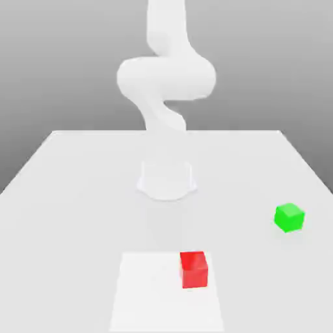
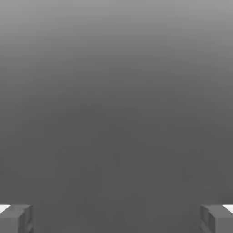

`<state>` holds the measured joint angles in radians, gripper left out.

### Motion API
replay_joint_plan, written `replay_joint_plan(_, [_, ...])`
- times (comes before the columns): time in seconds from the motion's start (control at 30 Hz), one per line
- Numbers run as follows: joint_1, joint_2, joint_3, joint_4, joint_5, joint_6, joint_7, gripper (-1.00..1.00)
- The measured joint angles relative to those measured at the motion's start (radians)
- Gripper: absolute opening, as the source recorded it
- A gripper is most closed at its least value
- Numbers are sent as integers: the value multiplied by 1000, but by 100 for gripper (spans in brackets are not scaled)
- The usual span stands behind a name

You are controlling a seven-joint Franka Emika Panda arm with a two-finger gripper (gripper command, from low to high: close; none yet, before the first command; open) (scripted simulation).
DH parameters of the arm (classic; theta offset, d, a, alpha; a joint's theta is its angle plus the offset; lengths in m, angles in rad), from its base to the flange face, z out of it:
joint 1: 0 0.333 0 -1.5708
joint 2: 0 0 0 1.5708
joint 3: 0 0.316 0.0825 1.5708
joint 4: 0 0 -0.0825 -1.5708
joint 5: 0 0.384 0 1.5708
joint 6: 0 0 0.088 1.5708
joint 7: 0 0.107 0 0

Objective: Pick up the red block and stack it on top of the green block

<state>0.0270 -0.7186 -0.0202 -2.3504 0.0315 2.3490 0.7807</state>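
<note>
Two cubes rest on a pale table [image 1: 78, 188], well apart. The red block [image 1: 194, 268] sits on a lighter square patch [image 1: 149, 293], near that patch's edge toward the exterior view's right. The green block [image 1: 289, 217] lies farther toward the exterior view's right, off the patch. The white arm [image 1: 166, 78] rises from its base [image 1: 166, 180] behind both. The gripper [image 2: 116, 218] stands wide, nothing between its fingers [image 2: 16, 218].
</note>
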Motion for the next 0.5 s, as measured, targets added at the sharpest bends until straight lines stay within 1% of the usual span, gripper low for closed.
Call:
replay_joint_plan(0.17, [57,195,-26,-113,66,112,-40,0])
replay_joint_plan(0.3, [92,347,-23,-200,101,200,-60,0])
replay_joint_plan(0.4, [109,462,-9,-268,110,268,-61,0])
replay_joint_plan(0.5, [116,570,9,-334,90,336,-42,0])
